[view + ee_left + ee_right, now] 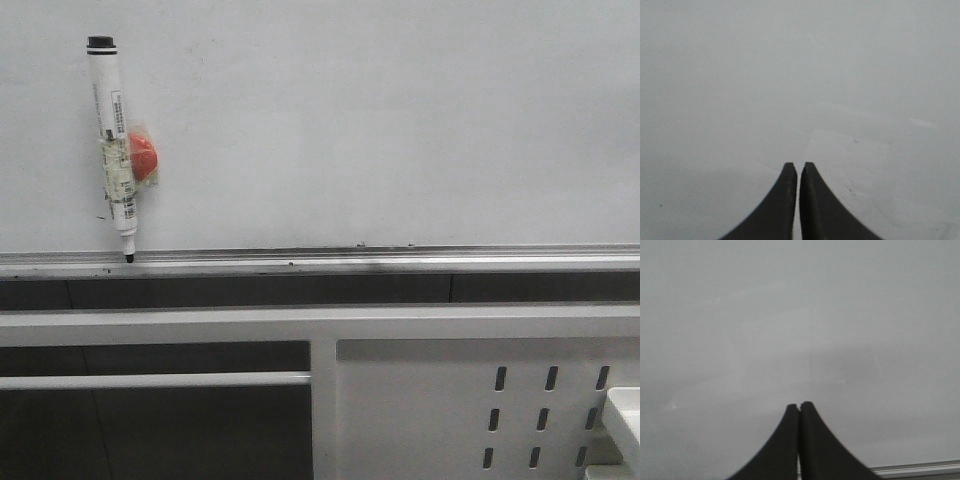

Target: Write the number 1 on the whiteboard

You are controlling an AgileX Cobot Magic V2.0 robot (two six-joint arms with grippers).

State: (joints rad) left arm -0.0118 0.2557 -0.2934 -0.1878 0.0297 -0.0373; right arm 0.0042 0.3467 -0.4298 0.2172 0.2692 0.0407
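Note:
The whiteboard (380,120) fills the background of the front view, and I see no number 1 stroke on it. A white marker pen (112,140) with a black cap end up hangs upright at the far left of the board. It has a red-orange clip taped to its side, and its black tip touches the silver tray rail (400,258). Neither gripper appears in the front view. In the left wrist view my left gripper (797,165) is shut and empty, facing plain whiteboard (800,75). My right gripper (799,405) is likewise shut and empty, facing whiteboard (800,315).
Below the rail is a dark gap and a white metal frame (320,325). A white perforated panel (470,410) with slots sits at lower right, with a white object's corner (625,415) at the right edge. The rail (920,469) shows in the right wrist view.

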